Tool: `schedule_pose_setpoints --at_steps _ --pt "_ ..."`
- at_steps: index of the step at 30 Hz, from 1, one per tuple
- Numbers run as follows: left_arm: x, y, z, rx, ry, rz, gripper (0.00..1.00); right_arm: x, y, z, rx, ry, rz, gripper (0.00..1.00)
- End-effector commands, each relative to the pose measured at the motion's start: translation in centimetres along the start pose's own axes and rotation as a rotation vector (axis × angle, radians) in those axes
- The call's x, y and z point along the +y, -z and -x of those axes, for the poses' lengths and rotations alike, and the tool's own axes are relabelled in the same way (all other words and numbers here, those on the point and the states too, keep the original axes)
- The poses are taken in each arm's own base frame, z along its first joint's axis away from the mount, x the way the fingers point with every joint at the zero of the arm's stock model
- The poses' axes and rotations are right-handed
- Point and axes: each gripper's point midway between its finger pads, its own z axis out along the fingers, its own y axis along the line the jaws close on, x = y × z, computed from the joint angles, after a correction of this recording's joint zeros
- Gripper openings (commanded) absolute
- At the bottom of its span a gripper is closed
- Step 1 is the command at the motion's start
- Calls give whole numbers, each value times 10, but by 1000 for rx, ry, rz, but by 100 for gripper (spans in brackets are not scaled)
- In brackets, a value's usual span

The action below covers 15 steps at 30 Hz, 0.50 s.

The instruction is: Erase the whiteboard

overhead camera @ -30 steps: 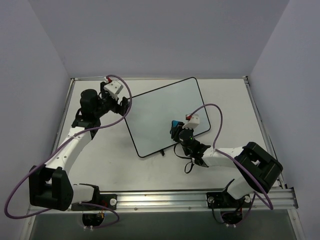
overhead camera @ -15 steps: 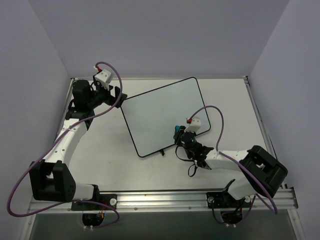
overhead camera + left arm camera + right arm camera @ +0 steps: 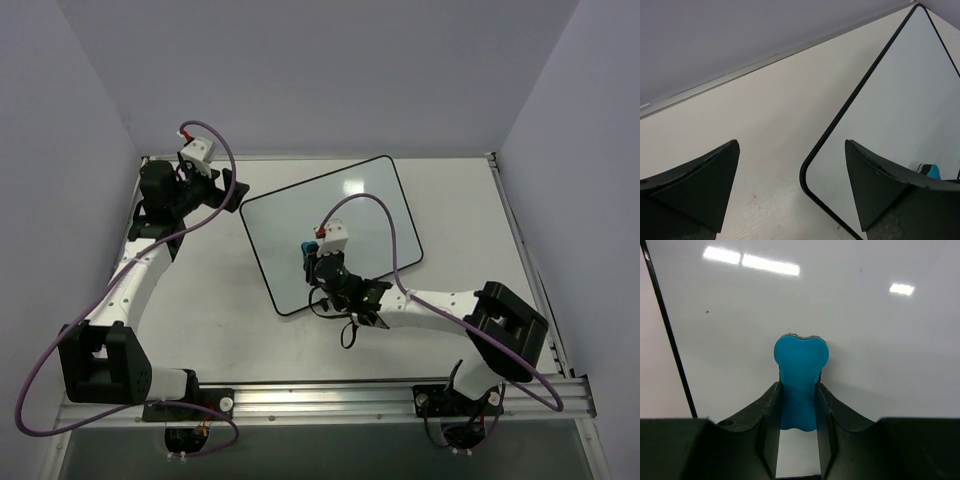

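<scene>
Top view: large flat white rectangular whiteboard with a thin black frame (image 3: pixel 345 210) lies on the white surface (image 3: pixel 205 290), long axis skewed from the left hand (image 3: pixel 233 187) toward far right. Left hand spread, just off the board's corner. Right hand (image 3: pixel 308 262) is over the near-left part.

Left wrist: left hand (image 3: pixel 791 145) spread, whiteboard (image 3: pixel 900 110) corner ahead-right.

Right wrist: right hand (image 3: pixel 799 386) pinching small blue eraser block (image 3: pixel 801 370) over whiteboard (image 3: pixel 850 320).

glossy whiteboard (image 3: pixel 865 365) — light-reflecting, matt table (image 3: pixel 765 125)
</scene>
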Motion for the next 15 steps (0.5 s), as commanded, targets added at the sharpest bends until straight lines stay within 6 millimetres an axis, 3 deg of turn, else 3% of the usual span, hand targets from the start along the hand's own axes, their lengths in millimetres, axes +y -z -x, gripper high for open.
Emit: schedule_pose_setpoints --at_steps 1,6,7,8,10,15 --pt "3 2 19 -65 10 22 94 -5 -10 -10 18 59 -50 0" --pt "15 11 34 -102 27 118 94 24 -18 -5 57 177 -21 0" --pt "20 12 34 -103 32 149 94 35 -20 11 34 169 -12 0" --pt "24 13 35 -104 34 178 94 40 -20 13 35 180 -7 0" --pt "36 17 35 -110 38 248 94 48 -22 27 26 181 -3 0" --pt "42 25 40 -150 36 302 94 60 -28 31 41 212 -8 0"
